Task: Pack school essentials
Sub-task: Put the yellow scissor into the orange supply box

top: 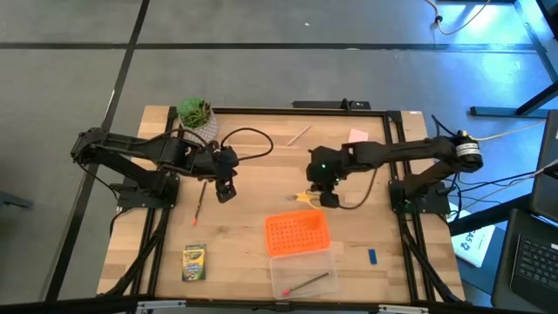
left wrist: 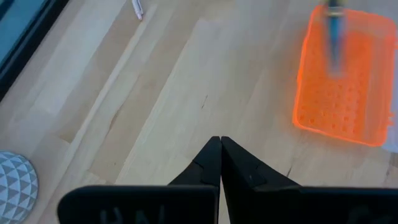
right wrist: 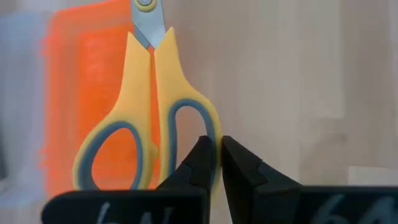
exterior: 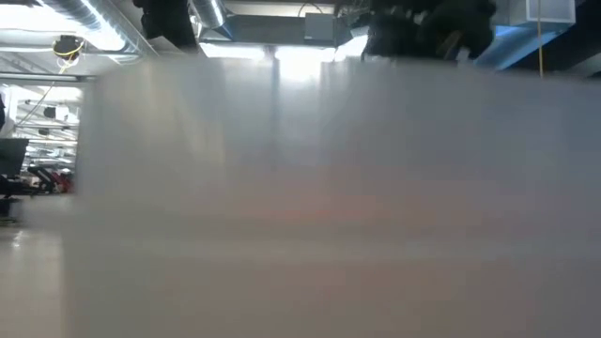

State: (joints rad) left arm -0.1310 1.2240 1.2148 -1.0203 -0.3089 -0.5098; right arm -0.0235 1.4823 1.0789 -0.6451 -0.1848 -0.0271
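My right gripper [top: 327, 199] is shut on the yellow-handled scissors [right wrist: 149, 99], near the table's middle and just beyond the orange lid. My left gripper [top: 225, 190] hovers shut over bare wood, and its closed fingertips [left wrist: 220, 144] touch nothing. A red-tipped pencil [top: 199, 206] lies flat just left of it. The crayon box [top: 194, 262] lies near the front left. A pale pencil [top: 299, 135] and the pink note pad [top: 357, 135] lie at the far side. The blue eraser [top: 372, 255] lies at the front right. Another pencil [top: 307, 282] rests inside the clear case. My right gripper pinches the outer rim of one handle loop [right wrist: 210, 127] of the scissors. One finger is at the loop's hole and the other is outside it. The blades [right wrist: 147, 15] point away from the gripper toward the left. The scissors look lifted off the table.
The orange perforated lid [top: 298, 234] lies beside the clear case [top: 283, 277] at the front middle. The potted plant [top: 196, 113] stands at the far left corner. Bare wood lies between the two grippers. A pale blurred surface fills the low view [exterior: 300, 207].
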